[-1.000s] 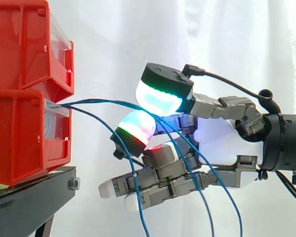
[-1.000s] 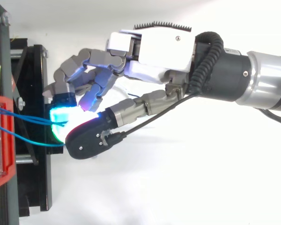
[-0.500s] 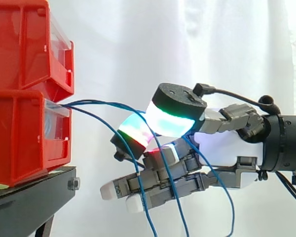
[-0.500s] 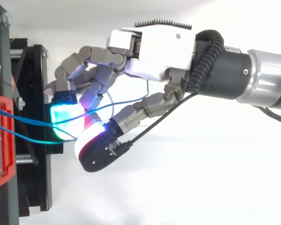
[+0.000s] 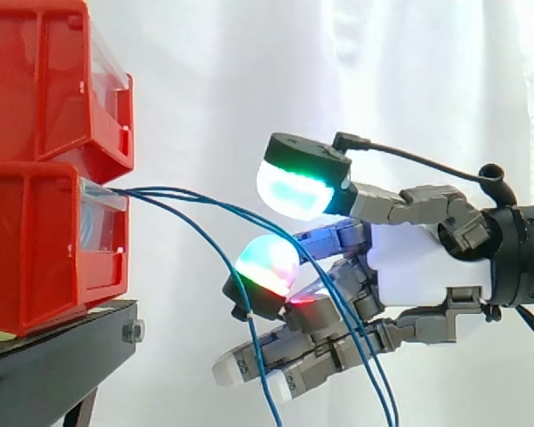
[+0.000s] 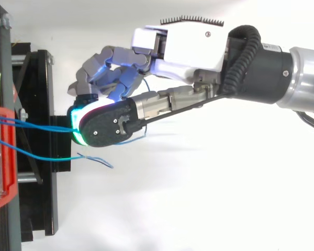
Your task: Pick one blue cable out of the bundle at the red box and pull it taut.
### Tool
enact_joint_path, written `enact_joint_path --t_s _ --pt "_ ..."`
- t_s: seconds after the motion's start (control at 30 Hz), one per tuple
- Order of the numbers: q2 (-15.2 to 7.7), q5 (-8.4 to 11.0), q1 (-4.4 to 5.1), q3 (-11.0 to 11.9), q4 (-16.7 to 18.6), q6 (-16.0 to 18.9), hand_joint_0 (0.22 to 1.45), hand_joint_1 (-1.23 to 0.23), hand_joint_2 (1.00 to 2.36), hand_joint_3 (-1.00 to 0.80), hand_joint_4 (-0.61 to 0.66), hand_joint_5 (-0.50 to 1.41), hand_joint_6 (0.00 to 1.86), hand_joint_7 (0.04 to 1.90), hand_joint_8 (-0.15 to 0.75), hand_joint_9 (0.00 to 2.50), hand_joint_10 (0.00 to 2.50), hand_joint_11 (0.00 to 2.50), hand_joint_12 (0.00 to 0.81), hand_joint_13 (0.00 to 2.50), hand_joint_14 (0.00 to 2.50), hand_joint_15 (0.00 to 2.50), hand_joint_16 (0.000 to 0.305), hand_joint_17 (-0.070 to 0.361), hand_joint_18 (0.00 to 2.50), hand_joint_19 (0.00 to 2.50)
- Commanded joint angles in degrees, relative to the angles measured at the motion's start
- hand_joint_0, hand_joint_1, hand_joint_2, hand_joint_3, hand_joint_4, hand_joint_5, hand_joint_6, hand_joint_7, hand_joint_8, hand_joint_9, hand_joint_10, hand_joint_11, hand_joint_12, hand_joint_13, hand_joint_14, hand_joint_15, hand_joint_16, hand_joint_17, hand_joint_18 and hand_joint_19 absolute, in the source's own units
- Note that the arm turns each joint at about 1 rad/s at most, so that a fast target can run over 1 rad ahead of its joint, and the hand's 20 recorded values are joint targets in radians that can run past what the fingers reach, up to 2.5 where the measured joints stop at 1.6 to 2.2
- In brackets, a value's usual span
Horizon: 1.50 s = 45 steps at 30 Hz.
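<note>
Two stacked red bins (image 5: pixel 44 133) sit on the black stand (image 5: pixel 62 356) at the left. The hand (image 5: pixel 427 262) hangs just to their right, loosely open, with its thumb pad (image 5: pixel 295 189) and a finger pad (image 5: pixel 267 265) clearly apart and nothing clamped. The blue cables (image 5: pixel 196 206) come out of the lower one's front, run slack through that gap and droop down across the lower fingers.

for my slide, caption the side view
Robot hand among blue cables that droop from the lower red box.
</note>
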Motion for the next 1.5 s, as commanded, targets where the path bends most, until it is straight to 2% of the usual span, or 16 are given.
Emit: enact_joint_path --t_s 0.0,0.13,0.23,0.43,0.53,0.6,0.73,0.87,1.0,1.13,1.17,1.27,1.47 --pt "0.02 0.01 0.04 0.08 -0.11 -0.07 0.58 -0.57 1.01 -0.34 0.16 -0.13 0.89 1.01 0.41 1.06 0.01 1.28 0.431 0.4 0.0 0.1 0.055 0.123 0.39 0.35" --pt "0.11 0.09 0.04 0.08 -0.11 -0.07 0.59 -0.71 1.01 -0.28 0.19 -0.14 0.91 1.01 0.412 1.05 0.01 1.31 0.431 0.41 0.0 0.09 0.055 0.124 0.41 0.33" --pt "0.11 0.09 -0.05 0.08 -0.11 -0.07 0.64 -0.83 1.01 -0.27 0.16 -0.14 0.91 1.03 0.408 1.06 0.01 1.32 0.438 0.43 0.0 0.07 0.055 0.123 0.46 0.3" --pt "0.46 0.18 -0.05 0.08 -0.11 -0.69 0.73 -0.92 1.01 -0.33 0.06 -0.15 0.92 1.12 0.397 1.06 0.01 1.35 0.446 0.46 0.0 0.09 0.055 0.123 0.49 0.26" --pt "0.46 0.18 -0.05 0.08 -0.11 -0.95 0.77 -0.93 1.01 -0.41 0.0 -0.15 0.93 1.06 0.391 1.05 0.01 1.36 0.453 0.47 0.01 0.1 0.055 0.124 0.5 0.23" --pt "0.64 0.18 -0.05 -0.01 -0.11 -1.04 0.79 -0.93 1.0 -0.5 0.0 -0.16 0.93 1.08 0.387 1.05 0.01 1.35 0.456 0.48 0.01 0.12 0.055 0.125 0.5 0.22" --pt "0.81 0.27 -0.05 0.08 -0.2 -1.22 0.75 -0.95 1.0 -0.5 0.06 -0.16 0.93 1.05 0.382 1.05 0.01 1.36 0.459 0.49 0.01 0.13 0.056 0.127 0.52 0.22" --pt "0.81 0.27 -0.14 0.08 -0.2 -1.57 0.62 -0.92 1.0 -0.5 0.15 -0.12 0.9 1.08 0.388 1.07 0.01 1.32 0.452 0.49 0.01 0.16 0.056 0.126 0.5 0.25" --pt "0.9 0.09 -0.4 0.08 -0.2 -2.01 0.51 -0.83 1.0 -0.5 0.13 -0.09 0.87 1.08 0.39 1.12 0.01 1.25 0.461 0.5 0.01 0.17 0.059 0.132 0.48 0.29" --pt "0.81 0.01 -0.57 0.08 -0.55 -2.36 0.45 -0.64 1.0 -0.5 0.11 -0.07 0.83 1.06 0.409 1.16 0.01 1.2 0.478 0.5 0.01 0.16 0.063 0.141 0.47 0.32" --pt "0.81 0.01 -0.57 0.08 -0.55 -2.36 0.45 -0.56 1.0 -0.5 0.11 -0.07 0.82 1.05 0.414 1.17 0.01 1.2 0.478 0.5 0.01 0.16 0.063 0.142 0.47 0.33" --pt "0.9 0.01 -0.57 0.08 -0.81 -2.45 0.47 -0.52 1.0 -0.5 0.09 -0.07 0.79 1.05 0.407 1.16 0.01 1.2 0.469 0.48 0.01 0.15 0.061 0.137 0.44 0.34" --pt "0.81 0.01 -0.57 -0.01 -0.81 -2.54 0.52 -0.62 1.0 -0.5 0.13 -0.12 0.85 1.0 0.411 1.09 0.01 1.21 0.45 0.42 0.0 0.1 0.057 0.127 0.42 0.35"
